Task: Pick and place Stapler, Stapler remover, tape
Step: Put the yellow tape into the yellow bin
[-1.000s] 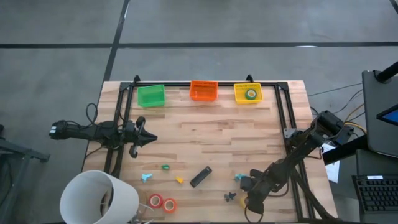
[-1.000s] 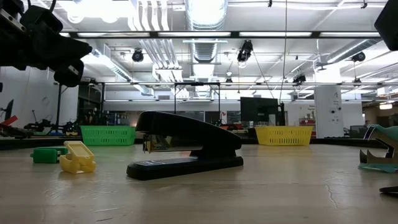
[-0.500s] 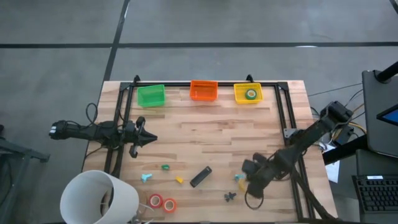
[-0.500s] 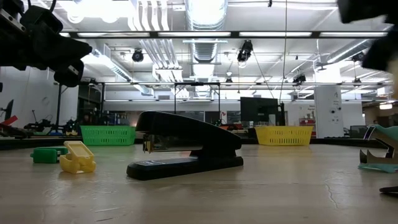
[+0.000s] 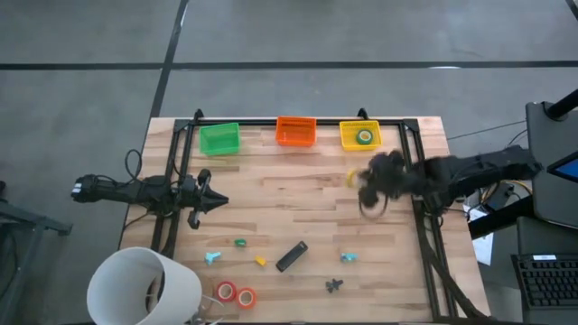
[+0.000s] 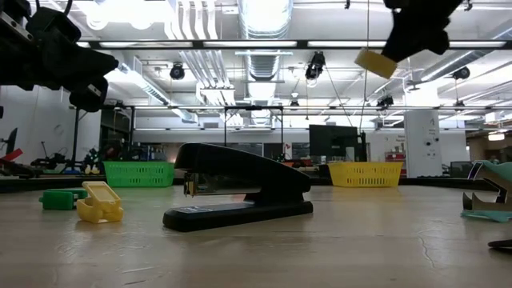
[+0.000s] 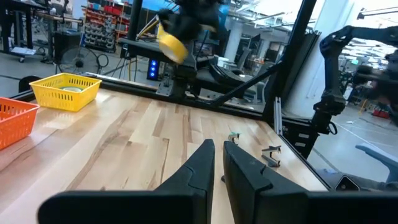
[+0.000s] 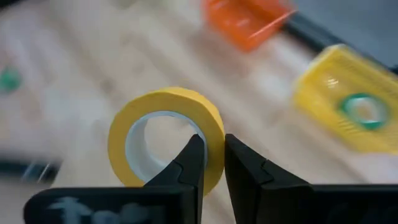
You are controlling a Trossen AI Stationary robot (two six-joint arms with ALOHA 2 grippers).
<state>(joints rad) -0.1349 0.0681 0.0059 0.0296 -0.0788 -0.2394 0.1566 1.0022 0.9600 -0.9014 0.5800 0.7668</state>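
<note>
My right gripper [image 5: 366, 183] is up in the air over the table's right half, near the yellow bin [image 5: 359, 135], and is shut on the yellow tape roll [image 8: 166, 140], which also shows in the low view [image 6: 376, 62]. A green tape roll [image 5: 364, 137] lies in that bin. Two red-orange rolls [image 5: 235, 293] lie flat at the near edge. The black stapler [image 5: 291, 256] rests on its base at the table's middle near side [image 6: 240, 192]. The small dark claw-shaped remover [image 5: 334, 286] lies near it. My left gripper [image 5: 217, 202] waits at the left, shut. My right gripper holds the yellow tape roll by its ring wall [image 8: 211, 146]: one finger [image 8: 194, 155] is inside the open centre and the other [image 8: 239, 163] is outside. The roll is lifted clear of the table and sticks out beyond the fingertips.
A green bin [image 5: 219, 138], an orange bin [image 5: 295, 132] and the yellow bin stand along the far edge inside a black frame. Small teal [image 5: 212, 258], green [image 5: 240, 242] and yellow [image 5: 260, 262] pieces lie near the stapler. A white cylinder [image 5: 140, 289] stands at the near left corner.
My right gripper has risen from the table's near right part with the yellow tape roll and has swung toward the far edge and the yellow bin. The roll is now lifted clear and high in the low view.
</note>
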